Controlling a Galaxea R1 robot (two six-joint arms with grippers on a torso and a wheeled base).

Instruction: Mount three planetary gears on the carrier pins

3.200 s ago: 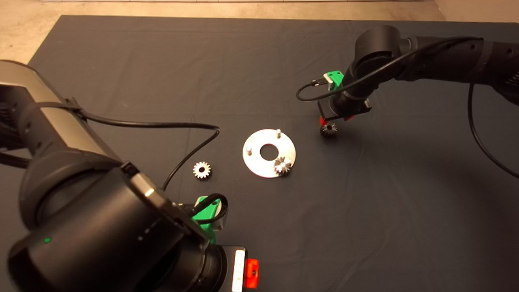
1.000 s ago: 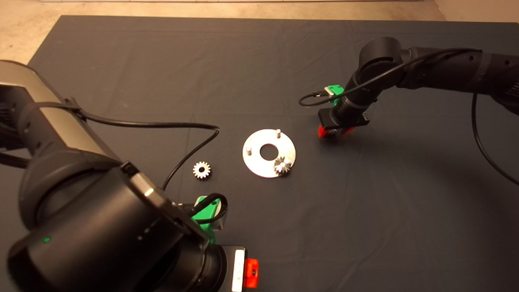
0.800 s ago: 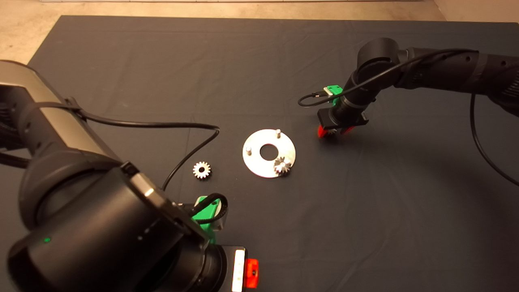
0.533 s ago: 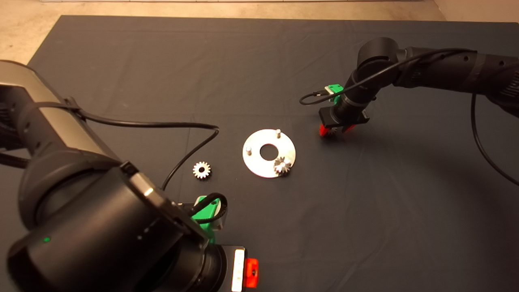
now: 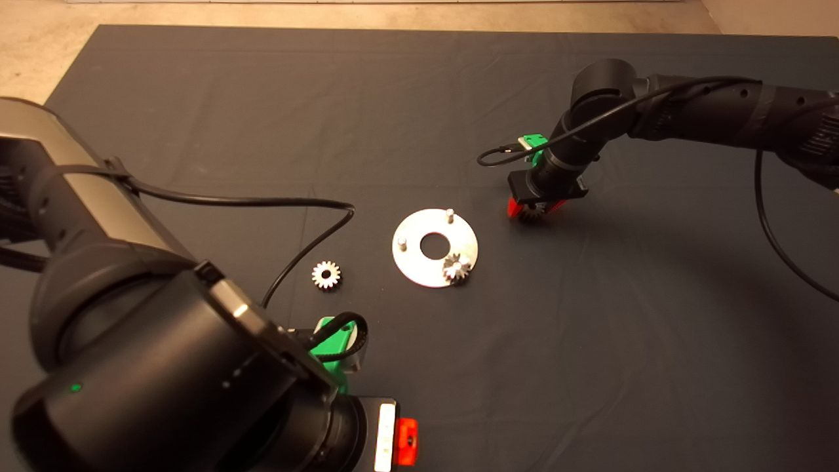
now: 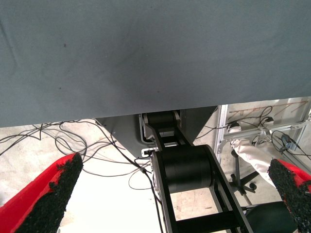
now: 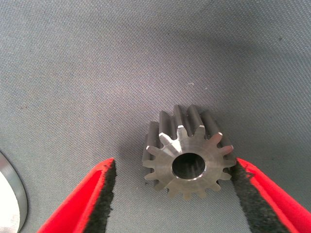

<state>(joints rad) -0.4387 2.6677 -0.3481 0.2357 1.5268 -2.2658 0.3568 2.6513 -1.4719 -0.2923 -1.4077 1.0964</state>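
Note:
The shiny disc (image 5: 409, 262) lies mid-mat with two bare carrier pins (image 5: 449, 213) (image 5: 402, 244). One planetary gear (image 5: 457, 267) sits on the disc at its near right, over the third pin. A second gear (image 5: 326, 274) lies loose on the mat left of the disc. A third gear (image 5: 529, 213) (image 7: 189, 160) lies flat on the mat right of the disc. My right gripper (image 5: 531, 208) (image 7: 175, 167) is lowered around it, open: one pad (image 7: 243, 189) is at the teeth, the other (image 7: 104, 189) stands apart. My left gripper (image 6: 175, 174) is open and parked at the lower left.
The left arm (image 5: 164, 367) and its cable (image 5: 308, 206) fill the mat's near-left corner. The disc's rim (image 7: 9, 204) shows in the right wrist view, close to the gear. Past the mat's edge, the left wrist view shows floor cables and a robot base (image 6: 187, 165).
My right gripper has come down from just behind the third gear to sit around it, then shifted slightly left. The gear, disc and left arm have not moved.

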